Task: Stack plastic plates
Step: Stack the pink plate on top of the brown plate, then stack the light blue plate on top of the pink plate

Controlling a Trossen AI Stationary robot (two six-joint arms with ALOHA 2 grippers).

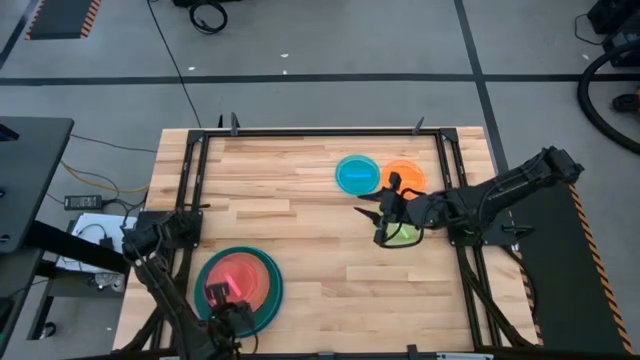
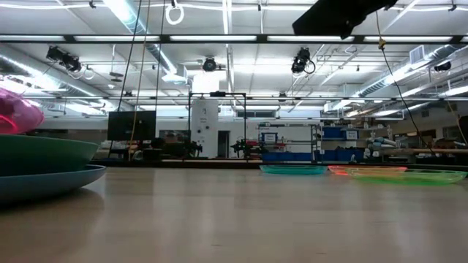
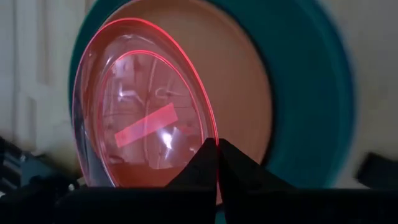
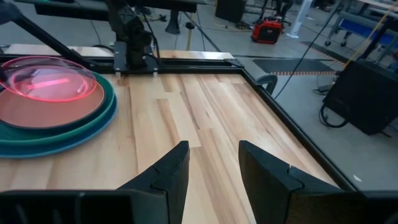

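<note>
A stack of plates [image 1: 268,285] sits near the table's near-left corner: a large blue plate [image 4: 74,140] lowest, a teal one [image 4: 107,102] on it and a tan-brown one [image 3: 236,93] on top. My left gripper [image 3: 217,146] is shut on a translucent pink plate [image 3: 143,118], tilted over that stack. Toward the far right, a cyan plate [image 1: 357,175], an orange plate [image 1: 407,177] and a translucent green plate [image 1: 405,236] lie flat on the wood. My right gripper [image 4: 214,152] hovers open beside the green plate and touches nothing. My left gripper pinches the pink plate's rim [image 3: 211,134] between its two fingers, on the side toward the table's near edge. The plate is tilted over the tan-brown plate [image 1: 262,270], its held side raised [image 2: 14,109]. Whether its far side rests on the stack, I cannot tell.
A black metal frame [image 1: 320,132] runs along the table's far, left and right edges. Bare wood [image 1: 300,240] lies between the stack and the three loose plates. Cables and a power strip [image 1: 85,202] are on the floor to the left.
</note>
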